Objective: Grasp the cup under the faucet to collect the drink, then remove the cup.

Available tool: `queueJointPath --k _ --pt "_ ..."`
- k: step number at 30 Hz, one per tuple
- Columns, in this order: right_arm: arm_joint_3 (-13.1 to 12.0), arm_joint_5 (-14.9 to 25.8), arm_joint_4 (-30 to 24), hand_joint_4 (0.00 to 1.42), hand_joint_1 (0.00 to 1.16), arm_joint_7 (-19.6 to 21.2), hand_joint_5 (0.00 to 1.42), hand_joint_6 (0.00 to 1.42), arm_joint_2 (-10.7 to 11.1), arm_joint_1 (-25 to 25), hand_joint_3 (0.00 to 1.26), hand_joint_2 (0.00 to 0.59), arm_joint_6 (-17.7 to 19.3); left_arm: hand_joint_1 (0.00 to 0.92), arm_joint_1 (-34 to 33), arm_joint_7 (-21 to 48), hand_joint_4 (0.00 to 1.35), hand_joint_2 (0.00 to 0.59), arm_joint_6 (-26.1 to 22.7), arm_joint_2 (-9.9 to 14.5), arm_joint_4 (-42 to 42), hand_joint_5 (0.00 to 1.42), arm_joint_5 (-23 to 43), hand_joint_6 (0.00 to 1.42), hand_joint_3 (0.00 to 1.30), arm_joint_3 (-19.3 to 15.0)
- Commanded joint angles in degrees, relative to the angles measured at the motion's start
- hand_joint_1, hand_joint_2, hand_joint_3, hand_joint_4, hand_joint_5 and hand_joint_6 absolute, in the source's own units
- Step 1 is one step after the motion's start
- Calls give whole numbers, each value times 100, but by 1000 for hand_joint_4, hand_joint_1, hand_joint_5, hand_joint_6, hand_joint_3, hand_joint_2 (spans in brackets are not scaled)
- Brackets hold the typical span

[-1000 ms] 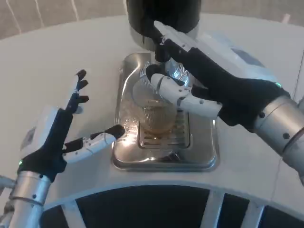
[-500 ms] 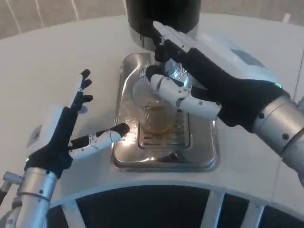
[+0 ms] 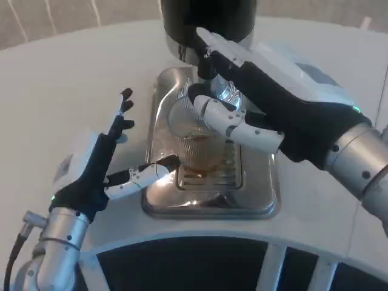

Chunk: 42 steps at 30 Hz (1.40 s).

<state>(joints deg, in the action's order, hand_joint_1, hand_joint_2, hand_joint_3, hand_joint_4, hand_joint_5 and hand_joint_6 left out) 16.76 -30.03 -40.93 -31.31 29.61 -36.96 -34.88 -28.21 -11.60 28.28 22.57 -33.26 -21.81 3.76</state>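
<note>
A clear ribbed cup (image 3: 195,144) stands on the steel drip tray (image 3: 262,189) under the chrome faucet (image 3: 225,92) of a black dispenser (image 3: 209,18). Amber drink fills its lower part. My right hand (image 3: 276,106) reaches in from the right and is open at the faucet, fingers stretched over it toward the dispenser and the thumb lying across the cup's rim. My left hand (image 3: 97,170) is open to the left of the tray, fingers spread upward. Its thumb tip hovers over the tray's left edge, close to the cup's base and apart from it.
The white table (image 3: 73,79) curves around the tray, with its front edge just below the tray. Bare tabletop lies to the left and at the far right.
My left hand has moved right and forward toward the cup, its thumb now over the tray's edge. The right hand stays at the faucet.
</note>
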Motion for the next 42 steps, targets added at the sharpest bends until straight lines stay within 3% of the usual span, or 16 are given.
queueJointPath --k 1,15,22,35,42 --pt "100 53 -92 0 54 -166 0 0 -39 147 0 534 150 339 -155 -13 0 42 105 -25 -189 200 -71 291 0 91" --pt "-41 -75 -156 0 68 9 0 0 -140 277 0 537 197 339 -235 -1 0 42 170 -21 -344 200 -40 291 0 156" --pt "-232 -212 -260 0 77 135 0 0 -200 356 0 545 232 333 -253 28 0 44 220 -10 -393 200 -33 291 0 163" --pt "-675 -539 -1138 0 98 365 0 0 -372 1077 0 544 298 324 -259 56 0 42 244 -24 -443 200 -21 290 0 190" --pt "-853 -772 -1556 0 106 235 0 0 -389 1391 0 544 249 322 -289 56 0 42 235 -50 -470 201 -39 290 0 226"
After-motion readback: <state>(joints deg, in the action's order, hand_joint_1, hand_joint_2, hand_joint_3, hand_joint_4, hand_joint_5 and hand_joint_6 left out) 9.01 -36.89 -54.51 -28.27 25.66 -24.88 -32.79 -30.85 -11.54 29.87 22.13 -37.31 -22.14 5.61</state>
